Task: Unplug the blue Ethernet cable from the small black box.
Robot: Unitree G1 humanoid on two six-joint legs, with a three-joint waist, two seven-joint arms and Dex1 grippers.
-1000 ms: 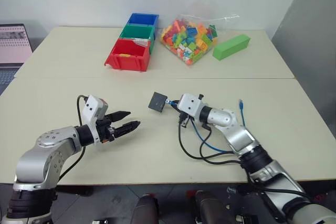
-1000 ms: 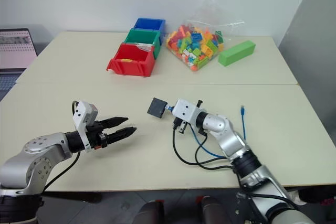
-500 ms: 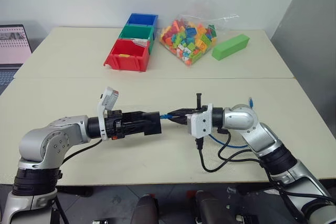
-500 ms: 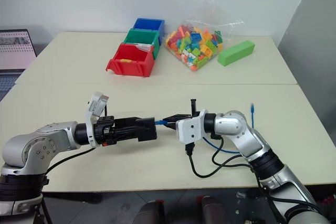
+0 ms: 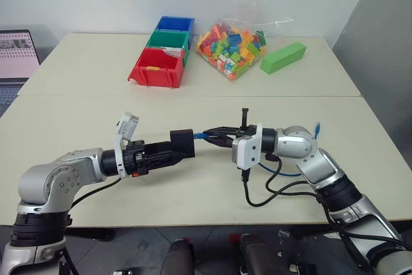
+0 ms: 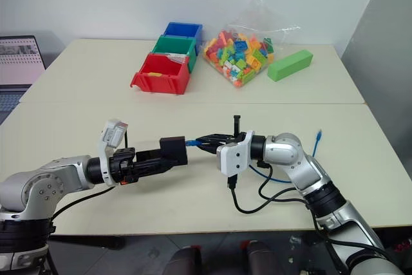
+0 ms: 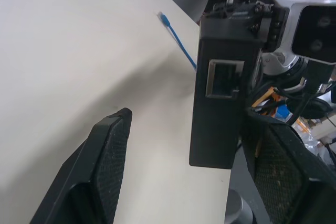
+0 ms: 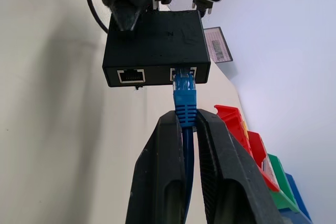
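Holding: the box (image 6: 173,151) is held up above the table (image 6: 193,204) by the plug in the right gripper, between the two arms.
Left gripper: its fingers (image 7: 105,171) are spread wide, and the box is between them; one finger is seen a bit off the box's side in the left wrist view, so the box is not gripped yet.
Right gripper: the right gripper (image 8: 185,129) is pinched shut on the cable (image 8: 184,98), just behind the plug.
Cable: its plug is seen pushed into one port of the box; the other port is bare. The rest of the cable hangs down past the right arm, and its far end (image 6: 318,135) sticks up beside that arm.
Changed: a second ago the box was hanging from the cable at the right gripper, and the left gripper was well apart from it. Now the box is between the left gripper's open fingers, and the cable is stretched between the two.
Meaning: only the plug end is now held, so the left gripper must close on the box before the plug can be pulled out. The plug is not out yet.
Risk: a small clip may need to be pressed first, or the box may be dragged along.
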